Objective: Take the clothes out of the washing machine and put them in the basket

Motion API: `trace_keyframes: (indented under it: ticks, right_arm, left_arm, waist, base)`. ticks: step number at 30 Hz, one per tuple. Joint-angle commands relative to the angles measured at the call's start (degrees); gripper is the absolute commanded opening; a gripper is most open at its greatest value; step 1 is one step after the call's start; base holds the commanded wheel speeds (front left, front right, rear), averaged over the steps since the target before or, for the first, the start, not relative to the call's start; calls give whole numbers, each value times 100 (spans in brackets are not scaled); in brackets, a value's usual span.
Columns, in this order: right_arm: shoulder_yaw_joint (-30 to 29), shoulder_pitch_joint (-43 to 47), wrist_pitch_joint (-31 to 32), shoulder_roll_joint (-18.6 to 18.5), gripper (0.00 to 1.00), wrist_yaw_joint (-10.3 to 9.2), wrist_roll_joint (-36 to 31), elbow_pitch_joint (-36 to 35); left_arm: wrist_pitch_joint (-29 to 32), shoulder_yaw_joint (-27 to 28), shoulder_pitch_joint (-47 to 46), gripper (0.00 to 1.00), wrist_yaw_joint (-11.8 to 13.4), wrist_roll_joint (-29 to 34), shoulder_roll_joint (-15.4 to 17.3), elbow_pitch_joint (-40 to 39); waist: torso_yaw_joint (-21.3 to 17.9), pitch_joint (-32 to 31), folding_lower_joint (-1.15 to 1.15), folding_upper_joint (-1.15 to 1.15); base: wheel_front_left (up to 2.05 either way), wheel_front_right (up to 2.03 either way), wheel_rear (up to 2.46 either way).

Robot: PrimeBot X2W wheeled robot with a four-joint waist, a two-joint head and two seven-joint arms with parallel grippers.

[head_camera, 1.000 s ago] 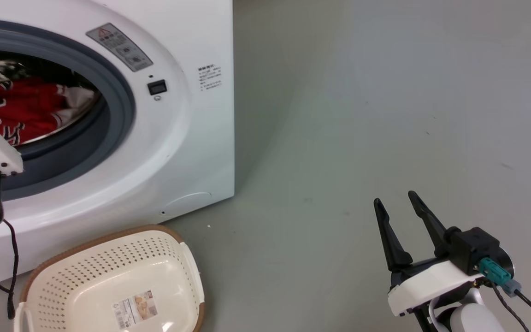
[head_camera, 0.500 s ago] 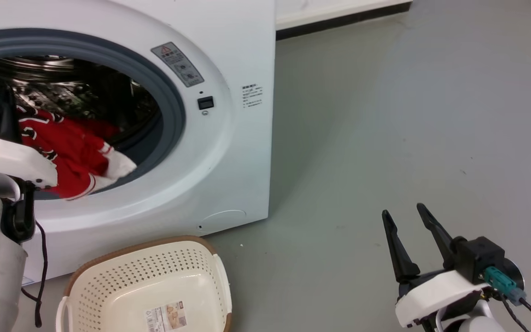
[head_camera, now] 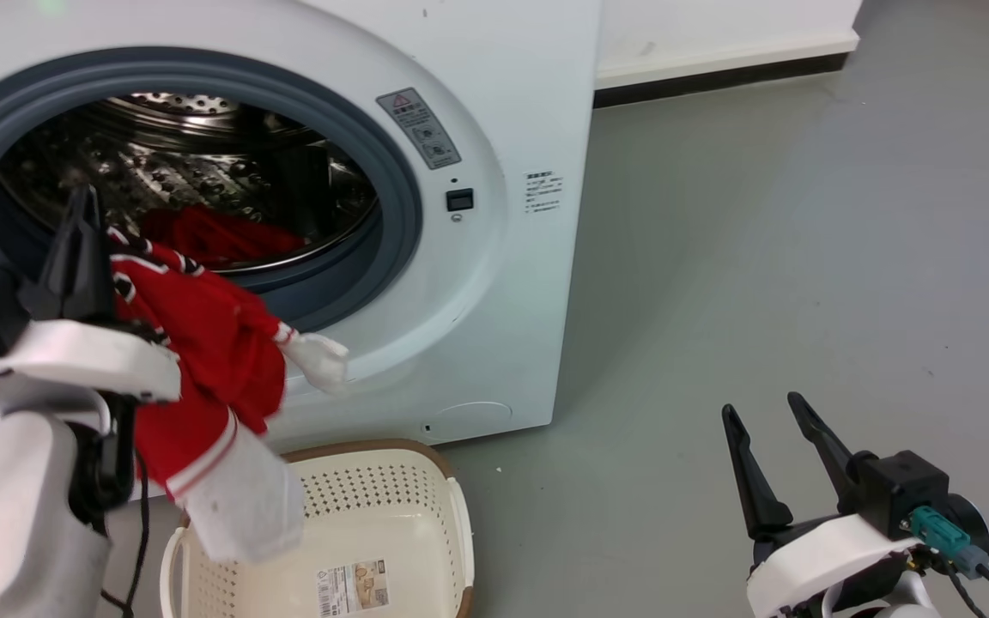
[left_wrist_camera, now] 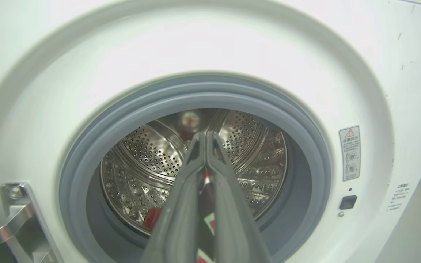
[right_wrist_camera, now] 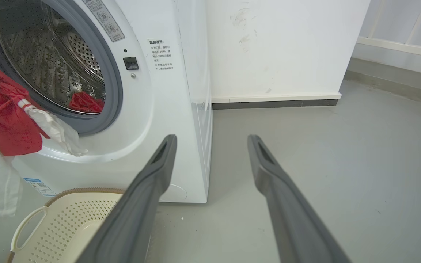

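The white washing machine (head_camera: 503, 300) stands with its drum open. My left gripper (head_camera: 80, 196) is shut on a red jersey with striped trim and white fabric (head_camera: 211, 343), which hangs outside the door opening, over the left end of the cream basket (head_camera: 413, 506). In the left wrist view the gripper (left_wrist_camera: 205, 136) has its fingers pressed together, with fabric pinched low between them. More red clothes (head_camera: 220, 236) lie in the drum. My right gripper (head_camera: 761, 405) is open and holds nothing, low at the right, away from the washer. The right wrist view shows the jersey (right_wrist_camera: 2, 109), the basket (right_wrist_camera: 68, 219) and the open right gripper (right_wrist_camera: 211, 138).
The grey floor (head_camera: 761, 257) stretches open to the right of the washer. A white wall with dark skirting (head_camera: 718, 75) runs behind. A metal door hinge (left_wrist_camera: 13, 219) sits at the left of the opening.
My left gripper has drawn the red jersey out of the drum, and it now hangs over the basket. The head camera has shifted. The right gripper has stayed open.
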Motion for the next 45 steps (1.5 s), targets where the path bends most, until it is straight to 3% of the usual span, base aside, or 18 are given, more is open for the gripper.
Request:
trace_keyframes:
  ticks: [1,6,11,18,35,45]
  right_arm:
    - [5,73,35,12,100,-4,-64,-51]
    - [18,45,96,11,100,-4,-75,-140]
    - [83,-106,112,11,100,-4,-52,-194]
    - [150,-347,67,11,100,-4,-23,-225]
    - [389,-1085,-180,12,100,-4,10,-209]
    - [681,-1536,-307,12,100,-4,23,-104]
  left_arm:
    - [68,7,287,0,128,15,-23,-286]
    - [244,-54,931,0,395,-51,-126,-864]
    - [293,-156,1484,0,566,-133,-327,-945]
    - [152,-263,1808,0,511,-283,-637,-363]
    - [-91,-36,336,0,-299,5,-1323,1997]
    - [-86,209,-589,0,-573,527,-1528,2994]
  waist:
    - [101,2,1,0]
    - [207,105,1,0]
    - [221,355,1,0]
    - [143,935,1,0]
    - [33,2794,1,0]
    - [-33,3649,1,0]
  base:
    - [0,0,0]
    - [0,0,0]
    - [0,0,0]
    - [0,0,0]
    - [0,0,0]
    - [0,0,0]
